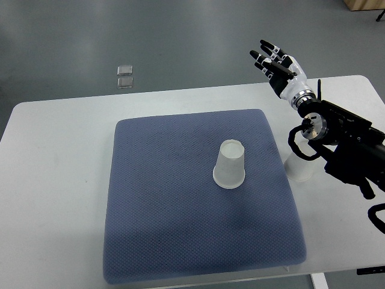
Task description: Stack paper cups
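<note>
A grey floor (180, 36) surrounds a white desk (54, 180) seen steeply from above; two small clear square objects (125, 76) lie on the floor beyond the desk's far edge. Part of the desk is covered by a blue-grey textured mat (180, 241). Near the middle of the mat a translucent white paper cup (230, 164) stands upside down, its wider rim on the fabric. A second paper cup (299, 168) stands on the bare desk just beside the mat's right edge, partly hidden under the black arm (349, 144) that enters from the right. That arm reaches toward the far edge of the desk, where the right robot hand (278, 65) hangs past the edge with its black-tipped fingers (263, 58) extended and slightly spread, holding nothing. It is well apart from the cup on the mat.
</note>
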You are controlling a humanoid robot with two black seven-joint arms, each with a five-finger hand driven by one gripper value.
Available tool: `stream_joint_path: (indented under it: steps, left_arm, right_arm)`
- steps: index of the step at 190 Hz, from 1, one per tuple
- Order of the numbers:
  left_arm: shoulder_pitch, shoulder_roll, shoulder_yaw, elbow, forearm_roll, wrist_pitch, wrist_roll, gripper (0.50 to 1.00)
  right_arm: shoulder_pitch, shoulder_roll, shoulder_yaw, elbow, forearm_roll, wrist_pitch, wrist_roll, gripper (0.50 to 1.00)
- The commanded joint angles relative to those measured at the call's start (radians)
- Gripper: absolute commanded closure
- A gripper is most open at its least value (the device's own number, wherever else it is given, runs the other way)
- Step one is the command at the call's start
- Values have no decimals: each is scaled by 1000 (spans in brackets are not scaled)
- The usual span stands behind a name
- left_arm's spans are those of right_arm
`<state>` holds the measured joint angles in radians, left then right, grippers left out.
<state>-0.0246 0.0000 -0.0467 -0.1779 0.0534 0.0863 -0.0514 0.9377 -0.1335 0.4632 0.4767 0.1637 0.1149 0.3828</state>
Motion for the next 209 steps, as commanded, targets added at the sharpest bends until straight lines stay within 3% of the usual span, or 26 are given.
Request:
stream_joint_path:
  steps: [1, 66, 99, 172, 209]
  left_arm:
    - [2, 0, 1, 0, 0, 1, -1, 500]
    - [2, 0, 1, 0, 0, 0, -1, 500]
    - [2, 0, 1, 0, 0, 0, 1, 500]
    - [2, 0, -1, 0, -1, 0, 1, 500]
    - [2, 0, 1, 0, -1, 0, 1, 500]
  right_arm:
    - [1, 2, 0, 5, 0, -4, -1, 587]
    - [41, -26, -21, 14, -1, -11, -9, 587]
    - [61, -98, -23, 43, -67, -11, -13, 587]
    - [136, -390, -233, 336, -598, 9, -13, 587]
    - [217, -529, -412, 494, -789, 68, -13, 587]
